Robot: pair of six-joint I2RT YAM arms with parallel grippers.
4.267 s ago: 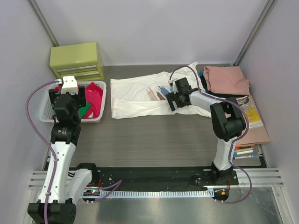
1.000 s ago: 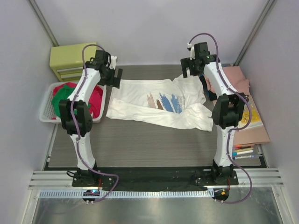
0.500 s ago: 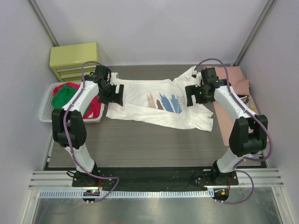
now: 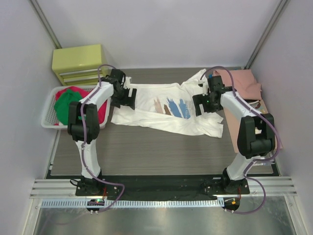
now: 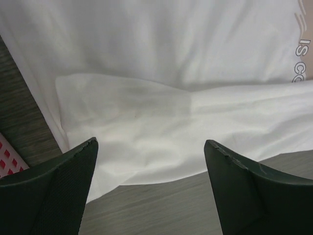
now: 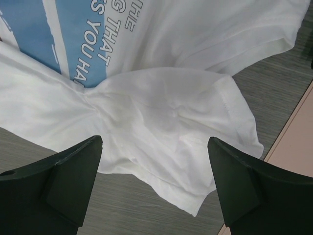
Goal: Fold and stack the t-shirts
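This is a robotics lab test cell, no question. Plain pale walls (image 4: 161, 29) box in a dark wood-grain table (image 4: 156, 152), and metal frame posts (image 4: 45, 22) climb the corners at 11 and 1 o'clock. Down at 6 o'clock, the left arm (image 4: 87, 152) and right arm (image 4: 239, 166) are bolted to aluminium rails (image 4: 279, 186). A green drawer unit (image 4: 80, 61) sits at 10 o'clock, with markers (image 4: 257, 159) at 4.

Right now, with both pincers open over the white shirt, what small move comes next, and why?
Probably lower both pincers onto the cloth and close them. The left pincer and right pincer are open and empty, hovering over opposite ends of the white t-shirt, which lies spread out, rumpled and only partly folded.
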